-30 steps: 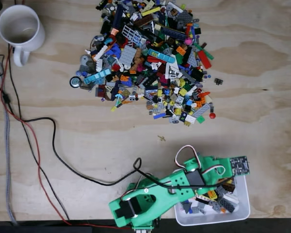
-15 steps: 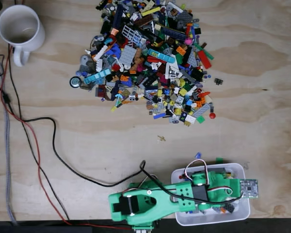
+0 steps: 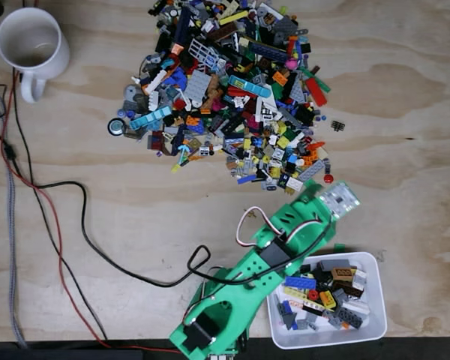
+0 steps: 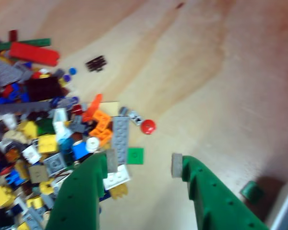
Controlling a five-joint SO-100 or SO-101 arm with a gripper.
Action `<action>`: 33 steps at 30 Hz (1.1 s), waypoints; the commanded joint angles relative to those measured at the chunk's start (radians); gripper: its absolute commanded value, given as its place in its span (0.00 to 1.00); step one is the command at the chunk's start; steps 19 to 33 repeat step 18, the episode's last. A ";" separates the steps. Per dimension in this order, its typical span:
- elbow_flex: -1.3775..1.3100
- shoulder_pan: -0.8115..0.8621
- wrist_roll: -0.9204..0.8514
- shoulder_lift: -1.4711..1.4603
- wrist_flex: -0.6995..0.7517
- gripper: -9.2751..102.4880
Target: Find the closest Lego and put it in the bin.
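Green two-finger gripper (image 4: 139, 165) is now hanging over the near edge of the multicoloured heap of Lego pieces (image 3: 229, 90), having swung away from the small white rectangular plastic bin (image 3: 375, 319), where it was dipping 1 second ago. You are looking at jaws standing apart with nothing between them, so the last piece has evidently been dropped; the bin is sitting at the lower right of the fixed view, part-filled with bricks, just beside the green arm (image 3: 266, 262). That means you are starting a fresh pick. In the wrist view the nearest candidates are lying close ahead of the fingertips: a small green square plate (image 4: 135, 155), a long grey studded plate (image 4: 120, 136) and, a little farther out, a red round stud (image 4: 148, 126). The green plate is lying flat on the plywood tabletop (image 3: 405, 112), probably awkward to pinch. A white round mug (image 3: 30, 45) is standing well apart at the upper left.
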 commanded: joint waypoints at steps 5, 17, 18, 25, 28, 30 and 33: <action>0.063 -0.446 0.043 0.078 -0.089 0.23; 0.058 -0.686 0.097 0.003 -0.031 0.23; 0.058 -0.690 0.101 0.000 -0.032 0.23; 0.058 -0.690 0.101 0.000 -0.032 0.23; 0.058 -0.690 0.101 0.000 -0.032 0.23; 0.058 -0.690 0.101 0.000 -0.032 0.23; 0.058 -0.690 0.101 0.000 -0.032 0.23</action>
